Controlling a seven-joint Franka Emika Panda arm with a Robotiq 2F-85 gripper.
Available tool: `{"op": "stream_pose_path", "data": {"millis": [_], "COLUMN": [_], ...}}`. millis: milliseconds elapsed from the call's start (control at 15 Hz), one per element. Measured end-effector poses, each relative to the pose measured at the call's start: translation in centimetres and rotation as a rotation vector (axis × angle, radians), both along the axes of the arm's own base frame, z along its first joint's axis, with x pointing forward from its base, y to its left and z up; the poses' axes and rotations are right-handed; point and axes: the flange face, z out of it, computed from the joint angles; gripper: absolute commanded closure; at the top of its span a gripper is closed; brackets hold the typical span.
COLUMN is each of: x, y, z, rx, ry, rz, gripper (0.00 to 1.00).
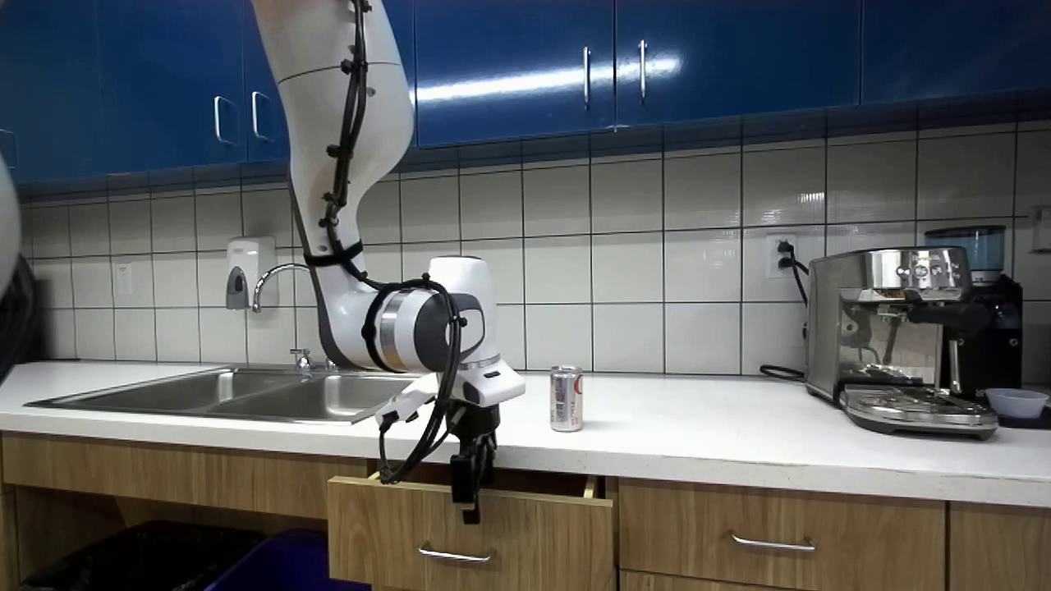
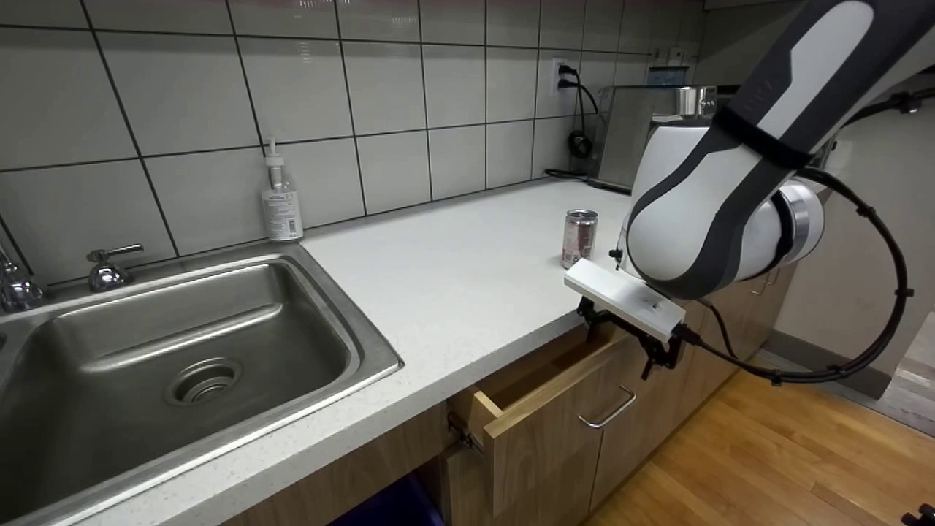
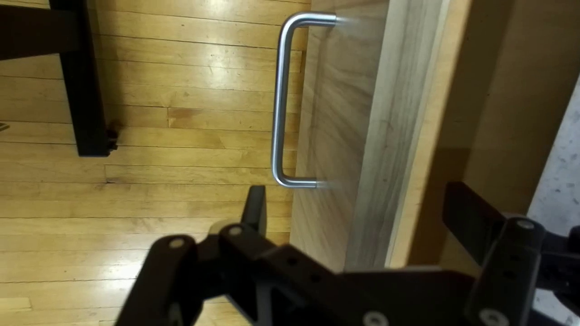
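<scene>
My gripper stands open over the front panel of a partly pulled-out wooden drawer. One of its fingers is outside the panel, on the handle side. The other is over the drawer's inside, near the counter edge. Nothing is gripped; whether either finger touches the panel I cannot tell. The silver handle lies just off the outer finger. In an exterior view the gripper points down at the drawer front. A silver soda can stands upright on the counter behind, also visible as a can.
A steel sink is set into the white counter. At the far end stands a coffee machine. A soap bottle is by the wall. Bins sit under the counter beside the drawer.
</scene>
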Motion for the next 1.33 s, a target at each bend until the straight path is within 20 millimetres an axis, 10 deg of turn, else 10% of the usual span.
{"op": "stream_pose_path", "data": {"millis": [1333], "x": [-0.8], "y": [0.8], "z": [-1.7], "rx": [0.008], "ry": [0.034], "rz": [-0.015], "gripper": [0.0]}}
